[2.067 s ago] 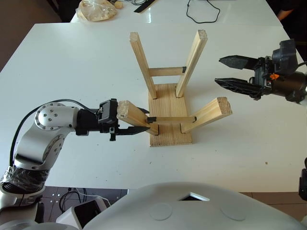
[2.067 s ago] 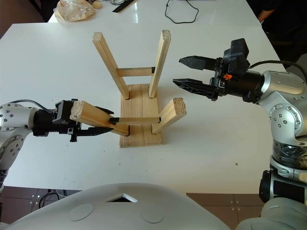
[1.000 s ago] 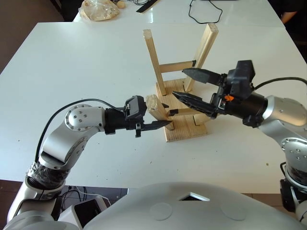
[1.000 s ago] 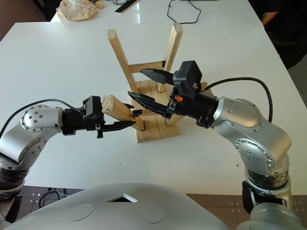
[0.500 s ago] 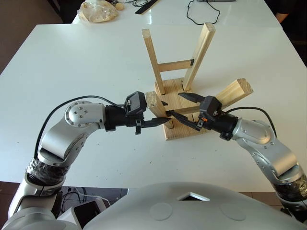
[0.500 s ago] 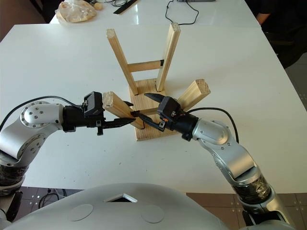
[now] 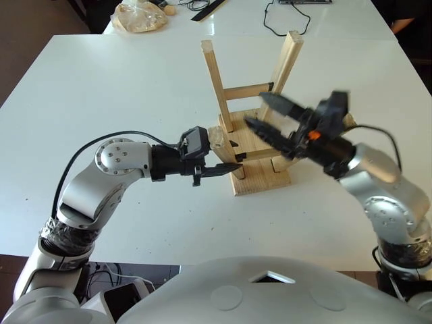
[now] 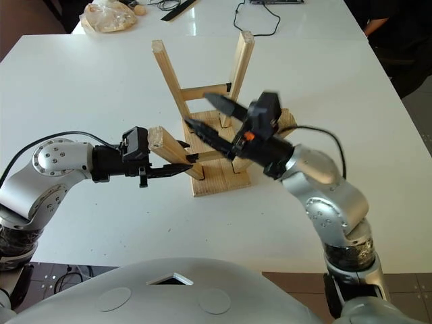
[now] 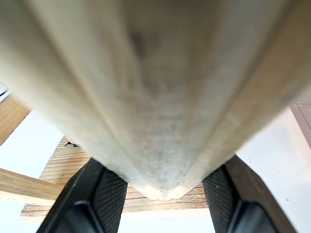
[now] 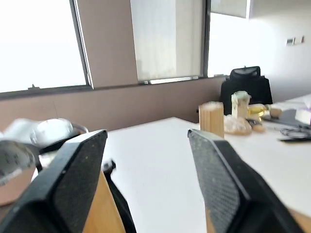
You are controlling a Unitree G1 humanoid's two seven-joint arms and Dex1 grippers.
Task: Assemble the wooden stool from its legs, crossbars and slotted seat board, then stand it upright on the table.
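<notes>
The wooden stool lies upside down on the white table, its slotted seat board [image 7: 264,183] flat. Two far legs [image 7: 214,81] [image 7: 284,67] point up, joined by a crossbar [image 7: 246,92]. My left gripper [image 7: 231,156] is shut on the near left leg [image 7: 219,143], which tilts outward; in the left wrist view that leg [image 9: 155,97] sits between the black fingers [image 9: 104,194]. My right gripper [image 7: 265,116] hovers open above the board, between the leg pairs, holding nothing. Its wrist hides most of the near right leg [image 8: 287,120]. The front crossbar [image 7: 260,155] runs below it.
A plastic bag [image 7: 138,13] and a black cable [image 7: 278,19] lie on a second table behind. The table's front edge [image 7: 202,253] is well clear of the board. Bare tabletop spreads to the left and right of the stool.
My right gripper swung in from the far right, dipped to the front crossbar, then rose and now hangs open above the board. The stool shifted and turned slightly. My left gripper kept its hold.
</notes>
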